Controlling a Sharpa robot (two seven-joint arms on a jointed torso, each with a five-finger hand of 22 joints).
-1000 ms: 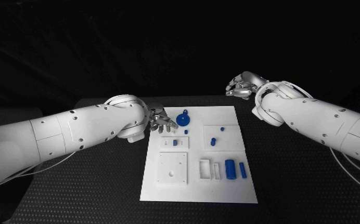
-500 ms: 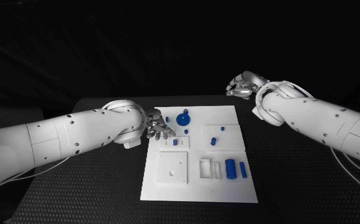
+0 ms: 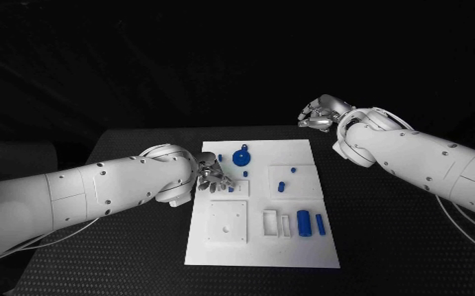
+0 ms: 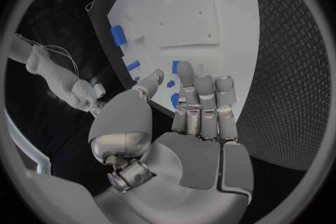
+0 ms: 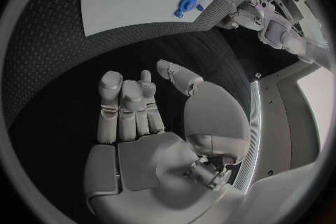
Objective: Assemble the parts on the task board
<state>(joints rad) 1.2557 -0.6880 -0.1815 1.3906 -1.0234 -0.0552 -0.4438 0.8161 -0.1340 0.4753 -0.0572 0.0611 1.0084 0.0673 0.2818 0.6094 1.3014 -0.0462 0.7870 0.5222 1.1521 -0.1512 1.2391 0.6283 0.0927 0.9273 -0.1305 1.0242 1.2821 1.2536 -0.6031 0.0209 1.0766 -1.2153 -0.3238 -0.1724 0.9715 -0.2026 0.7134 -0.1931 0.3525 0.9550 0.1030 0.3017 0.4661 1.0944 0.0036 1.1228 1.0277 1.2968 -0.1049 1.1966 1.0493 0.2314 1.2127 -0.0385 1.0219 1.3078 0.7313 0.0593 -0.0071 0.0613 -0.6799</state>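
Although several blue parts already stand in or lie on the task board point(image 3: 297, 249), the assembly looks early: the round disc-shaped part point(image 3: 241, 159) lies loose near the board's far edge, a short peg point(image 3: 281, 187) sits on a raised square block, and two cylinders point(image 3: 304, 223) lie side by side near the right edge beside an empty slotted holder point(image 3: 270, 222). The large square plate point(image 3: 228, 222) shows open holes, apparently unfilled. The left hand point(image 3: 213, 174) hovers at the board's left edge close to the small parts, fingers point(image 4: 204, 102) bent and side by side, gripping nothing. The right hand point(image 3: 318, 115) is raised beyond the board's far right corner, fingers loosely curled, empty. The board is matte white plastic, the parts smooth blue plastic, and the bench point(image 3: 119, 255) a black textured mat.
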